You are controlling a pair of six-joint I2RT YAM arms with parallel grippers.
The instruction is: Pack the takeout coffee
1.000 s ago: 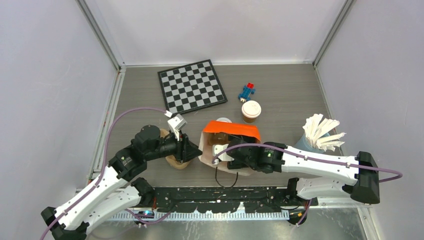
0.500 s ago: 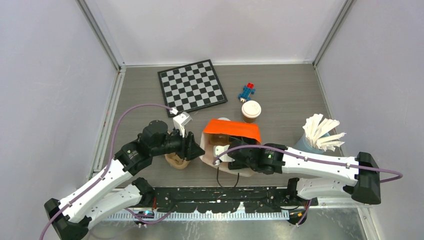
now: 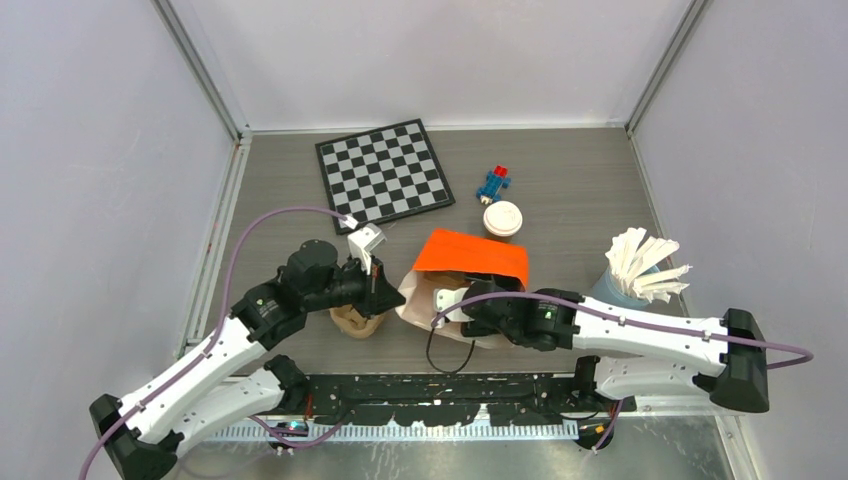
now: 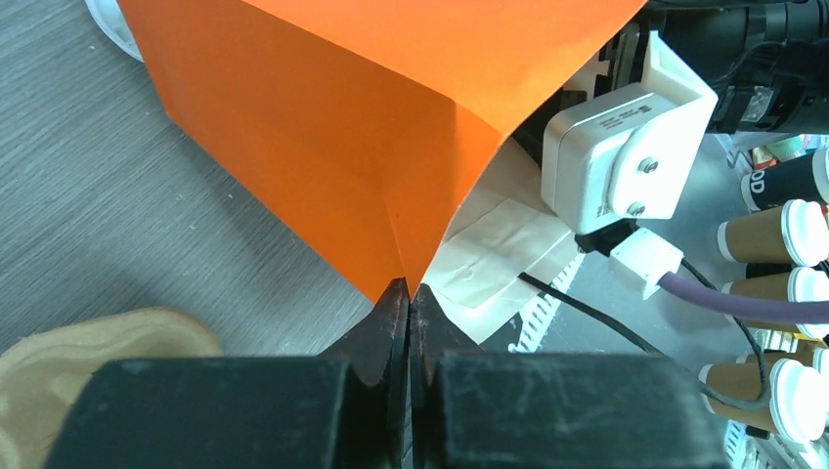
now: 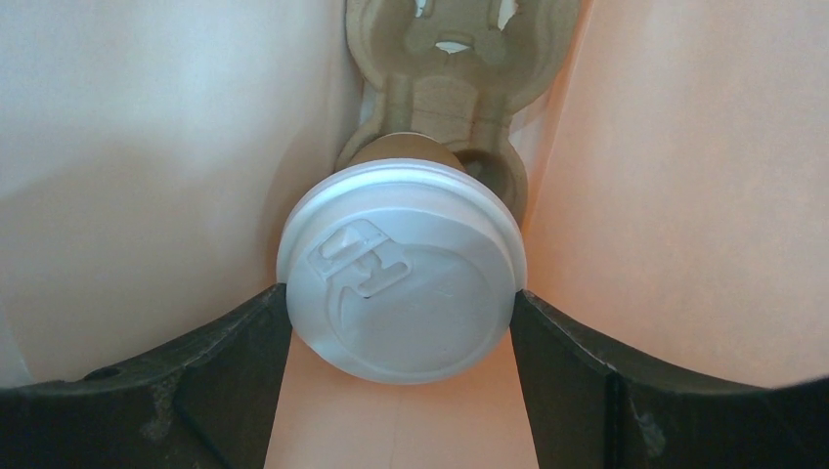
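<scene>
Well, the left claw [image 4: 409,303] is pinched tight on the orange bag [image 4: 323,147] edge. The right claw [image 5: 401,308], spread wide, grips a cup [image 5: 401,283] inside, by the tray [image 5: 455,39]. A second cup [image 3: 502,219] stands behind the bag. The lid's embossing is unreadable.

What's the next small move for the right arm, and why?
Probably ease the right gripper forward to seat its coffee cup in the pulp tray just beyond it; the cup is clamped inside the orange bag, whose edge the left gripper pinches.

Bag [image 5: 147,147] walls crowd the right gripper [image 5: 401,315]; pulp tray [image 5: 455,49] blocks ahead.
</scene>
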